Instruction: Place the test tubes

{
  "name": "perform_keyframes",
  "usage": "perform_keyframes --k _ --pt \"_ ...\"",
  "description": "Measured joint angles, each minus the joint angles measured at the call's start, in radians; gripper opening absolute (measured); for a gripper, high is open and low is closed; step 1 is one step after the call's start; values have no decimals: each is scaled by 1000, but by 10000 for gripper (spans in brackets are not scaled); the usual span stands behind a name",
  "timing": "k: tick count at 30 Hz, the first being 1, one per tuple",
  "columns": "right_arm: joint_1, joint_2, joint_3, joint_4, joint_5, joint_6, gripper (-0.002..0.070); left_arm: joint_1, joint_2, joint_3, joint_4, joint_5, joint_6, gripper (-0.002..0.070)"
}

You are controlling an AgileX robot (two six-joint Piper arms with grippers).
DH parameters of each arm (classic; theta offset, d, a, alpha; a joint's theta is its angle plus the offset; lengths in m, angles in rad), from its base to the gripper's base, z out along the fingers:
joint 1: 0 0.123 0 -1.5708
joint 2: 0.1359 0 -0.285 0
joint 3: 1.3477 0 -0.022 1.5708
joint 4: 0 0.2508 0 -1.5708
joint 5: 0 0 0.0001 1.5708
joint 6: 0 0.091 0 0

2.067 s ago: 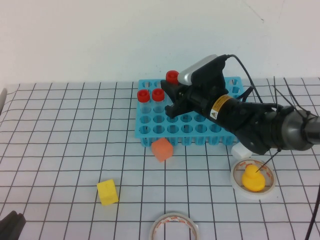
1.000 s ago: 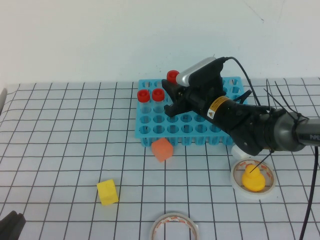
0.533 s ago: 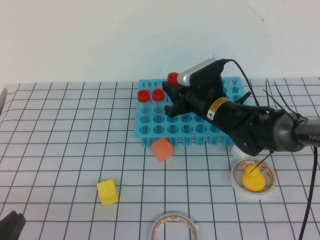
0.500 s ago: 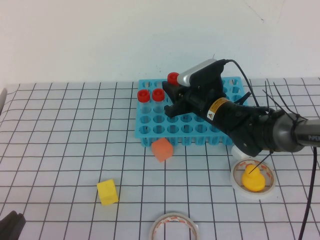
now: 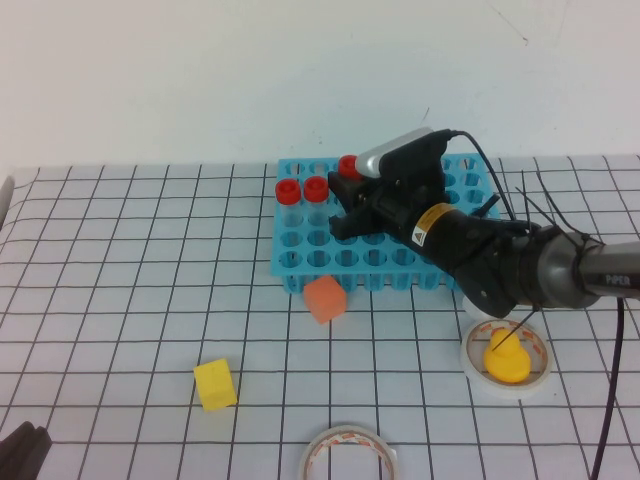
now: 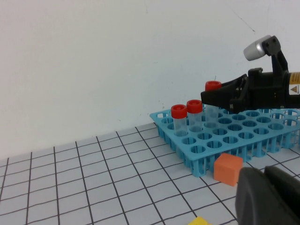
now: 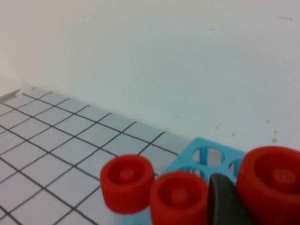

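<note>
In the high view, the right gripper [image 5: 345,205] is reaching over the blue plastic test tube rack [image 5: 300,255]. Its fingers are closing partway around a clear red-capped test tube [image 5: 348,166] and holding it upright at a middle row of the rack. An inner seated tube [image 5: 317,189] and an outer seated tube [image 5: 288,192] are standing just beside it. The left gripper [image 5: 20,450] is lying low at the table's near left corner, closed on nothing and well apart from the rack. An orange foam cube [image 5: 324,299] is sitting near the rack's front edge.

In the left wrist view, the held tube [image 6: 212,101] appears to be entering a middle-row hole; how deep is unclear. If it is sitting off-centre, its tip is likely to catch on a rim and tilt on release.

In the right wrist view, a dark finger [image 7: 225,204] is squeezing between the held cap [image 7: 274,180] and the inner cap [image 7: 178,194]. Opening there is risking a nudge to that neighbour, and the light rack may be prone to sliding.

A white sheet printed with a black grid [image 5: 120,300] is covering the table, and a plain white wall [image 5: 200,80] is standing behind it.
</note>
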Motion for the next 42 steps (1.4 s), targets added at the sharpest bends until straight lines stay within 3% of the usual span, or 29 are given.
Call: perform_keyframes --k 42 --pt "2 -19 -49 -107 138 89 275 0 0 0 0 0 0 -1"
